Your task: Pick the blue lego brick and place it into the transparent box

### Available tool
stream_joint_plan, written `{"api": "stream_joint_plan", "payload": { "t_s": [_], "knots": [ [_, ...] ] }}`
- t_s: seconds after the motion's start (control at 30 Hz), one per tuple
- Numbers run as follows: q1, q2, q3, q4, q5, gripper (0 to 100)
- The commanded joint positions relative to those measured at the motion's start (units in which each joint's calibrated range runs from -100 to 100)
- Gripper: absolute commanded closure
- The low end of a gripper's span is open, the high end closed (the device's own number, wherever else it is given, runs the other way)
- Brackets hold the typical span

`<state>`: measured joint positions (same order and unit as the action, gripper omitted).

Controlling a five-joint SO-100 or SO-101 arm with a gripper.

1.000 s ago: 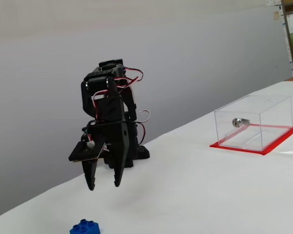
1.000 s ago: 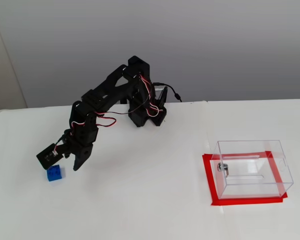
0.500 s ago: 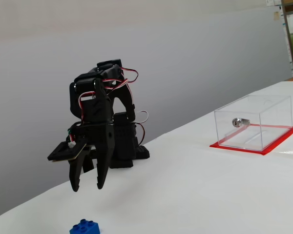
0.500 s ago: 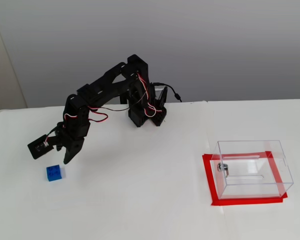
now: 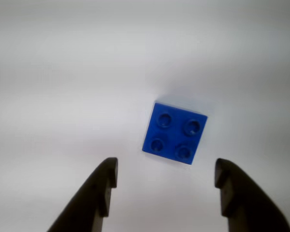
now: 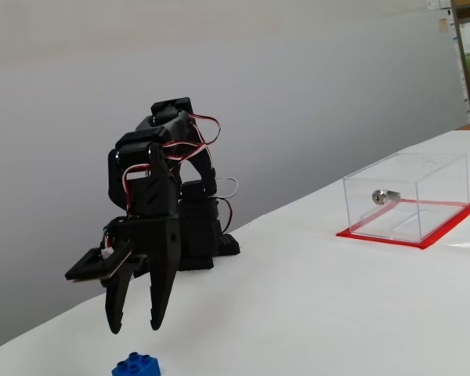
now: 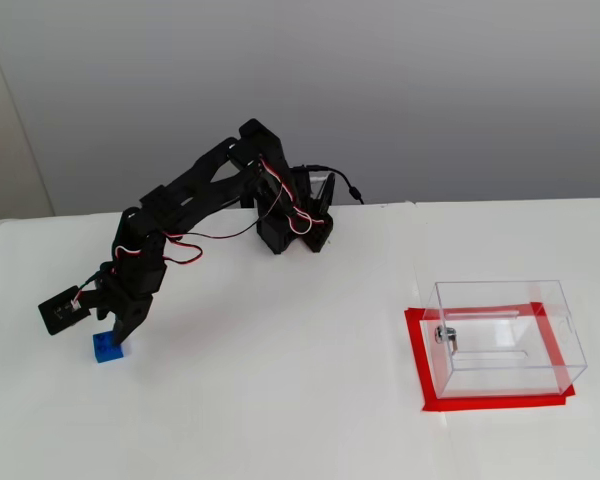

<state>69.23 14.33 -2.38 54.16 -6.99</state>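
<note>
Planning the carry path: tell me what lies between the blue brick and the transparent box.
Nothing: in a fixed view, only bare white table separates the blue lego brick from the transparent box.

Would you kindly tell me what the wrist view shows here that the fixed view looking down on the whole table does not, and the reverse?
Only the wrist view shows the four studs on the blue lego brick and the wide gap between the open gripper fingertips, the brick lying just beyond them. Only the fixed view shows the transparent box on its red base, with its silver lock, far to the right, and the whole arm. Both show the brick on the white table.
</note>
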Motion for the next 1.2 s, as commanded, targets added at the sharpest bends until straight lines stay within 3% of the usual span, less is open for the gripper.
{"api": "stream_joint_plan", "payload": {
  "t_s": [0.0,1.17],
  "knots": [
    [-0.28,1.49,-6.12,-0.89,0.31,77],
    [1.86,10.66,-7.83,-4.55,1.04,78]
  ]
}}
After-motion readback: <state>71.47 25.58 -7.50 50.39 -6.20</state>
